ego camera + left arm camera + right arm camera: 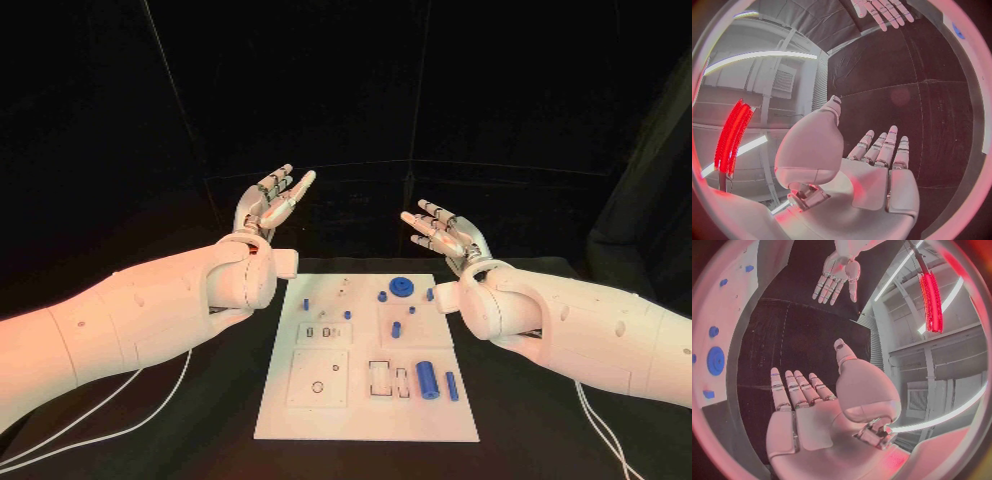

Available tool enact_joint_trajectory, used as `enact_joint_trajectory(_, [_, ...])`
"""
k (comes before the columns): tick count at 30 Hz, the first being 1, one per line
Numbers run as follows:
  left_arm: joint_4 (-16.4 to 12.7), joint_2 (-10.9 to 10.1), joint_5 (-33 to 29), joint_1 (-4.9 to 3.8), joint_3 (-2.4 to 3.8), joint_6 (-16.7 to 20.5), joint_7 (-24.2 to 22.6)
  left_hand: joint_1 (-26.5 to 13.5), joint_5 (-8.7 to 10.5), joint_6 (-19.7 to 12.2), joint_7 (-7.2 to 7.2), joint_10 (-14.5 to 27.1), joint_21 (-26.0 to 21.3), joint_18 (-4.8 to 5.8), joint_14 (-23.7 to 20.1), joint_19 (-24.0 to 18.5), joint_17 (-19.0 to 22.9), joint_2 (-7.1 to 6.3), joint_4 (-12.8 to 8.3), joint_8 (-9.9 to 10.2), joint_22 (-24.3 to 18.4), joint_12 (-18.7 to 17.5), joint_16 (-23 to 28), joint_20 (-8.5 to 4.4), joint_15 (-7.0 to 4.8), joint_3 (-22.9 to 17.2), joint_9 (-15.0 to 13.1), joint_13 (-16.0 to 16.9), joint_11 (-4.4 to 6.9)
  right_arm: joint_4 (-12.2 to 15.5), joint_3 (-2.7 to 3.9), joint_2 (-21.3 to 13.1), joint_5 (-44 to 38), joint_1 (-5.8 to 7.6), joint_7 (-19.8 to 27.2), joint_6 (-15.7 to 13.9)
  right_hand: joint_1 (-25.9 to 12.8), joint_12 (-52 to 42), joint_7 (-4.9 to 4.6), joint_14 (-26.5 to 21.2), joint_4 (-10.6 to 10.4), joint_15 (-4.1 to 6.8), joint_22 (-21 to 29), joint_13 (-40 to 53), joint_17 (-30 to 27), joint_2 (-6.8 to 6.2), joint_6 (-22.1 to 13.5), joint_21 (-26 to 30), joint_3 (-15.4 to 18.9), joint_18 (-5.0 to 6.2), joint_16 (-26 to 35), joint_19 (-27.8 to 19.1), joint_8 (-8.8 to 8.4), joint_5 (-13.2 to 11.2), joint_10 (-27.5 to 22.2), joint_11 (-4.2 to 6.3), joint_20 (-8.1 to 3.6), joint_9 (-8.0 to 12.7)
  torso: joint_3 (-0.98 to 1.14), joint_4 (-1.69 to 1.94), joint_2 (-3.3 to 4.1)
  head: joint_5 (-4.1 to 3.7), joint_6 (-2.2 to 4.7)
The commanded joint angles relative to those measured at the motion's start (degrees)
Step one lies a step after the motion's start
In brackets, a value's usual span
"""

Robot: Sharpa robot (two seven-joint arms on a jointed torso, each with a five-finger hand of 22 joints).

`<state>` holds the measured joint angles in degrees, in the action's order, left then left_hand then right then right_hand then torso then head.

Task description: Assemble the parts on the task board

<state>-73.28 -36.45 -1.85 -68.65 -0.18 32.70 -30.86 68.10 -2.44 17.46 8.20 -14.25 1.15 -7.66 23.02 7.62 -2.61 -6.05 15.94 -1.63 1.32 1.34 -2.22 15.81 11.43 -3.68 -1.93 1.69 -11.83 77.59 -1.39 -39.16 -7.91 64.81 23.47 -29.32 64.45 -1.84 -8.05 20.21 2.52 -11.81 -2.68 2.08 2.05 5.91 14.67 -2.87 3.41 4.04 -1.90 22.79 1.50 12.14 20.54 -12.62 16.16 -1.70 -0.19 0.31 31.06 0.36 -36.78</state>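
Note:
The white task board (368, 425) lies in the middle of the black table. Several blue parts rest on it: a round disc (401, 288) near the far edge, a thick cylinder (428, 380) and a thin pin (451, 386) toward the near right. My left hand (274, 203) is raised above the table beyond the board's far left corner, fingers spread, holding nothing; its palm (879, 180) is bare. My right hand (444, 233) hovers beyond the far right corner, fingers apart and empty (801, 410). The board's edge (711, 390) shows the blue disc (716, 360).
Black table surface (577, 440) surrounds the board on both sides. White cables (130, 400) trail under my left arm and another cable (599, 430) under my right arm. A dark curtain stands behind the table.

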Motion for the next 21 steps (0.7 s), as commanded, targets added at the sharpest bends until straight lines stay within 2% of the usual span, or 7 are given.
enact_joint_trajectory(1, [0.81, 0.38, -0.64, -0.40, 0.01, -5.71, -2.69, 2.21, -0.33, 1.02, 5.79, -0.97, 0.28, -1.22, 1.11, 0.31, -0.15, -0.14, 0.75, -0.39, 0.12, 0.43, -0.39, 0.77, 0.22, -0.18, -0.15, 0.13, -0.30, -1.63, -0.11, 0.70, -6.67, 0.71, -3.91, 10.60, 7.14, -1.05, -7.00, 10.47, 3.33, -0.49, -0.90, 0.65, 0.68, 0.49, 6.91, -1.81, -0.34, 3.13, -1.09, 8.94, 0.97, -0.21, 9.71, -0.66, 0.51, -0.65, -0.01, 0.01, -0.01, 0.00, -0.01])
enact_joint_trajectory(8, [0.83, 0.39, -0.64, -0.41, 0.01, -5.73, -2.69, 2.32, -0.33, 1.40, 5.94, -1.23, 0.37, -1.27, 1.43, 0.58, -0.21, -0.07, 0.76, -0.49, 0.18, 0.49, -0.48, 0.80, 0.26, -0.23, -0.22, 0.17, -0.42, -3.35, -0.29, 1.47, -8.51, 1.38, -5.09, 13.73, 9.63, -1.66, -5.63, 21.35, 5.77, 0.22, -1.19, 1.17, 1.23, 0.47, 17.78, -2.86, -0.38, 4.64, -1.87, 14.20, 1.86, -0.63, 20.17, -0.14, 0.54, -1.30, -0.01, 0.01, -0.01, 0.00, -0.01])
enact_joint_trajectory(9, [2.01, -0.18, -0.81, -0.37, -0.07, -6.22, -2.58, 2.32, -0.33, 1.40, 5.94, -1.23, 0.37, -1.27, 1.43, 0.58, -0.21, -0.07, 0.76, -0.49, 0.18, 0.49, -0.48, 0.80, 0.26, -0.23, -0.22, 0.17, -0.42, -4.98, -0.29, -0.04, -15.23, 1.40, -2.98, 9.98, 9.74, -1.66, -5.54, 22.24, 5.93, 0.19, -1.22, 1.20, 1.27, 0.52, 18.49, -2.96, -0.36, 4.75, -1.87, 14.72, 1.82, -0.65, 21.04, -0.18, 0.53, -1.31, 0.15, 0.01, 0.28, -0.41, -0.74])
enact_joint_trajectory(10, [1.96, -0.26, -0.81, -0.34, -0.10, -6.27, -2.55, 2.39, -0.33, 1.57, 6.00, -1.37, 0.41, -1.27, 1.59, 0.65, -0.24, -0.04, 0.76, -0.53, 0.20, 0.52, -0.52, 0.83, 0.29, -0.25, -0.24, 0.19, -0.48, -5.04, -0.29, -0.11, -15.75, 1.40, -2.90, 9.68, 9.89, -1.72, -5.41, 23.59, 6.13, 0.20, -1.29, 1.26, 1.33, 0.55, 19.50, -3.18, -0.34, 4.91, -1.93, 15.67, 1.79, -0.68, 22.39, -0.27, 0.54, -1.34, 0.18, 0.00, 0.28, -0.49, -0.94])
enact_joint_trajectory(15, [1.61, -0.73, -0.81, -0.19, -0.21, -6.78, -2.51, 2.64, -0.32, 2.29, 6.26, -2.13, 0.58, -1.22, 2.48, 1.12, -0.37, 0.19, 0.72, -0.67, 0.31, 0.64, -0.69, 0.87, 0.42, -0.35, -0.34, 0.28, -0.73, -5.42, -0.29, -0.44, -17.94, 1.40, -2.59, 8.47, 10.44, -2.05, -5.09, 28.78, 6.98, 0.22, -1.40, 1.54, 1.55, 0.76, 23.84, -3.83, -0.30, 5.21, -2.13, 18.06, 1.78, -0.72, 28.38, -0.40, 0.55, -1.53, 0.29, -0.03, 0.55, -0.61, -0.84])
enact_joint_trajectory(18, [1.09, -1.31, -0.81, -0.15, -0.23, -7.14, -2.60, 2.82, -0.32, 2.97, 6.48, -2.88, 0.74, -1.15, 3.35, 1.52, -0.48, 0.39, 0.68, -0.80, 0.39, 0.75, -0.86, 0.89, 0.54, -0.42, -0.42, 0.36, -0.94, -5.53, -0.28, -0.72, -19.28, 1.40, -2.58, 7.86, 10.91, -2.37, -5.50, 30.69, 7.53, 0.82, -1.55, 1.60, 1.60, 0.80, 27.30, -4.49, -0.34, 5.75, -2.41, 19.53, 2.10, -0.81, 30.57, 0.36, 0.50, -1.76, 0.32, -0.05, 0.97, -0.76, -0.75])
enact_joint_trajectory(21, [0.35, -2.13, -0.81, -0.14, -0.25, -7.38, -2.87, 3.86, -0.36, 7.34, 7.32, -7.98, 1.93, -0.69, 11.44, 4.87, -1.54, 1.19, 0.32, -1.75, 1.05, 1.72, -2.82, 1.02, 1.19, -0.73, -0.95, 0.88, -1.86, -5.68, -0.26, -0.99, -21.36, 1.42, -2.68, 7.47, 11.62, -2.92, -5.36, 33.49, 8.32, 1.69, -1.74, 1.61, 1.65, 0.85, 32.30, -5.48, -0.49, 6.38, -2.96, 21.65, 2.56, -0.83, 33.05, 1.17, 0.35, -2.04, 0.36, -0.12, 1.43, -0.86, -0.73])
